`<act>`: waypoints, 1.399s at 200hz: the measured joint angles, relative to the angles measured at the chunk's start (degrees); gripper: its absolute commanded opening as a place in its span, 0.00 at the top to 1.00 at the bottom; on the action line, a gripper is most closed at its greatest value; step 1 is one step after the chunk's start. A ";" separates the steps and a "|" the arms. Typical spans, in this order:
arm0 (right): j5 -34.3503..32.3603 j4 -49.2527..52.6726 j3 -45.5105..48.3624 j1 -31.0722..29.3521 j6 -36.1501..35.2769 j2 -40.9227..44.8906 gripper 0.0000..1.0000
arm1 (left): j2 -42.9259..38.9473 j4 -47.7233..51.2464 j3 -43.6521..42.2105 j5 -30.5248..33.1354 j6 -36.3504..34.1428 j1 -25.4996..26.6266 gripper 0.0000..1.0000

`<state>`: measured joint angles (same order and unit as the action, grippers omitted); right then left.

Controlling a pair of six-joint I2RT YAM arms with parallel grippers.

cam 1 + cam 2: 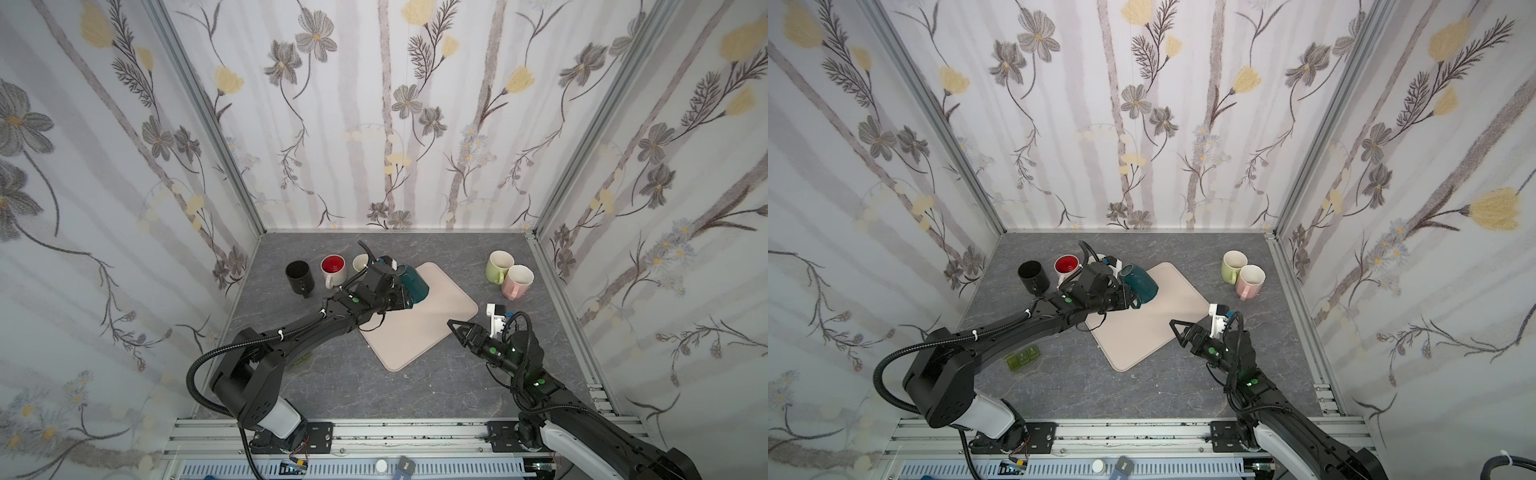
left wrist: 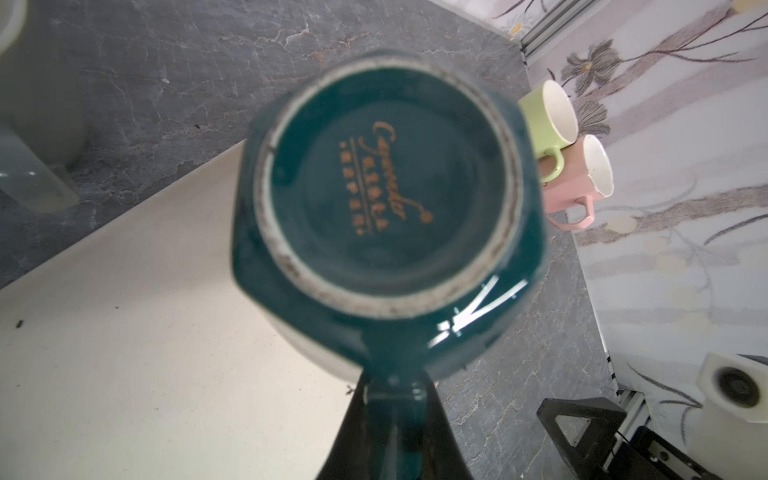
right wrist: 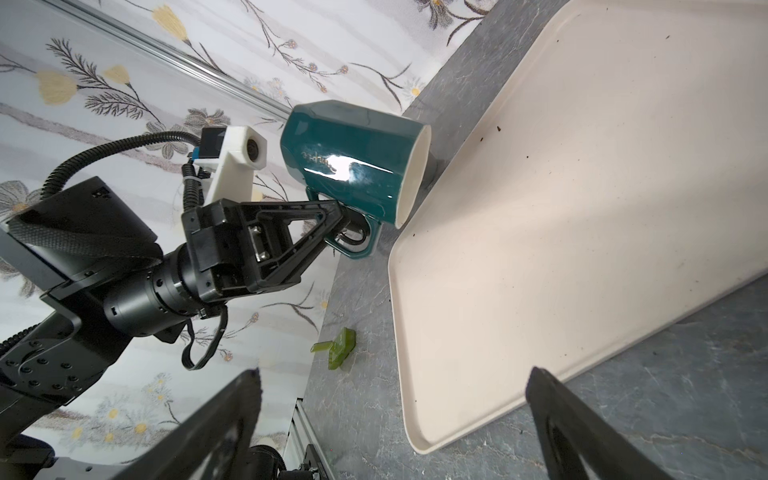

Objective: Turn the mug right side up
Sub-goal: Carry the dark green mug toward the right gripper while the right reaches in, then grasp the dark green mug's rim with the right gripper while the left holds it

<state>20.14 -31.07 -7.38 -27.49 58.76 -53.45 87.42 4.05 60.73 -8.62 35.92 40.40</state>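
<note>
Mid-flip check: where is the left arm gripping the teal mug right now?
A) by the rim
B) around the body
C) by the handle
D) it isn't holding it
C: in the right wrist view, the jaws of the left gripper are shut on the handle of the teal mug, which is tipped on its side.

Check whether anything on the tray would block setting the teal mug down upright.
Nothing visible does. The left gripper is shut on the handle of the teal mug, holding it tilted over an edge of the tray. The tray is bare apart from tiny specks; the green mug and pink mug stand beside it on the table.
</note>
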 measured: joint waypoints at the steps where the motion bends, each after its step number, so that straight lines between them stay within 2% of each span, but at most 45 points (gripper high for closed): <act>1: 0.00 -0.22 0.00 -0.07 0.11 -0.22 0.00 | -0.04 -0.04 0.00 0.00 0.07 0.00 1.00; 55: -0.70 -7.34 -3.23 -2.62 1.01 -7.21 0.01 | -1.92 -3.87 -0.37 -3.56 3.19 -0.17 1.00; 122: 0.66 -13.03 -8.48 -2.86 1.22 -11.45 0.12 | -3.58 -13.79 -4.35 -9.25 9.29 0.02 1.00; 187: 3.26 -17.66 -9.70 -2.99 2.80 -17.05 0.24 | -2.71 -19.61 -3.85 -10.97 11.61 1.40 1.00; 249: 3.98 -19.63 -10.27 -3.04 3.34 -17.46 0.37 | -1.68 -21.75 -3.41 -14.34 14.36 2.86 1.00; 280: 3.96 -21.05 -10.32 -3.04 3.32 -17.09 0.38 | -2.54 -21.88 -3.67 -15.08 15.32 3.39 1.00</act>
<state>24.10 -52.12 -17.69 -30.52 62.08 -70.54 84.88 -17.82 57.06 -23.70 51.24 43.79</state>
